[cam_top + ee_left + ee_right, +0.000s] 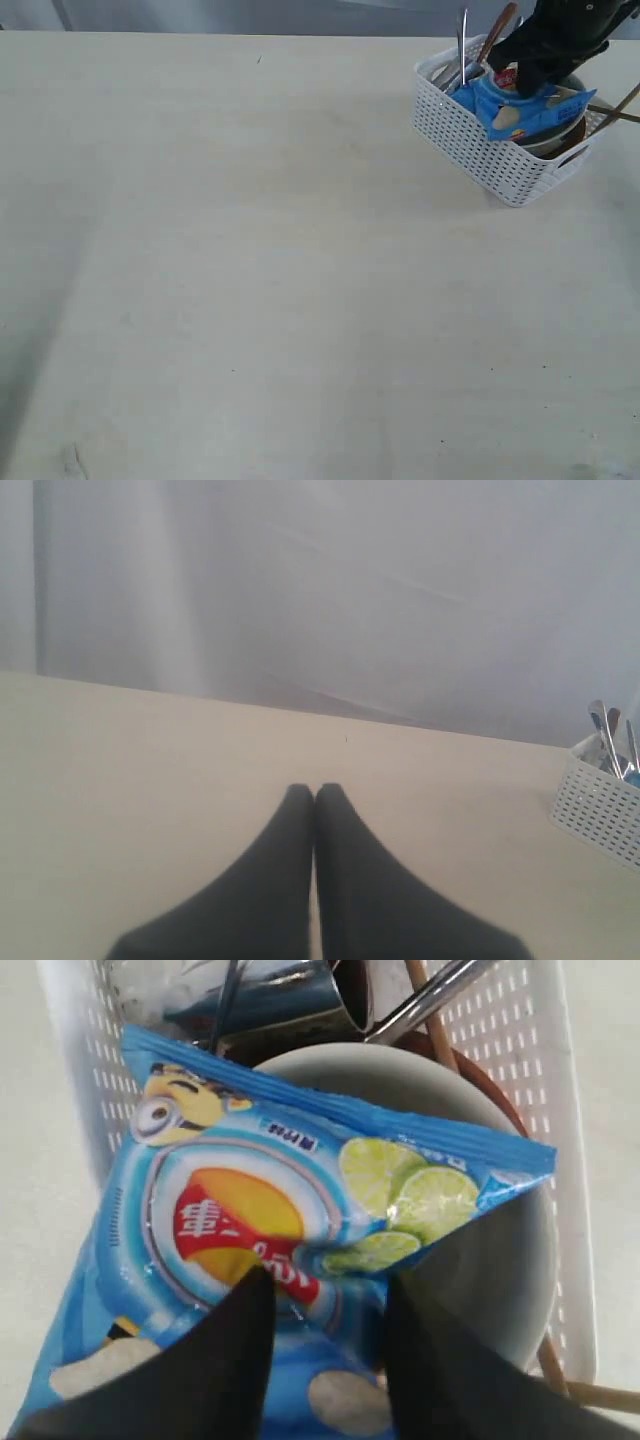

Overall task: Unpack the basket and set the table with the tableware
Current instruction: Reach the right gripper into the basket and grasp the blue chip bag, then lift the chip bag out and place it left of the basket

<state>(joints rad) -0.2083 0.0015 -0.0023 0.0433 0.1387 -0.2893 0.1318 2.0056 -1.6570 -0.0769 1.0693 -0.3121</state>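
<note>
Basket (480, 150) sat on the desk (250, 300), far right in the exterior view, still packed. Bag (250, 1210) lay across the bowl (500, 1260), covering it. Right pincer (320, 1285) was part-spread astride the bag; grip not confirmable. Left pincer (315, 790) was pressed together over bare desk.

Judged: bag light, crinkly, slippery; pinch mid-body. Bowl rigid, smooth, likely breakable; take by the rim once uncovered.
</note>
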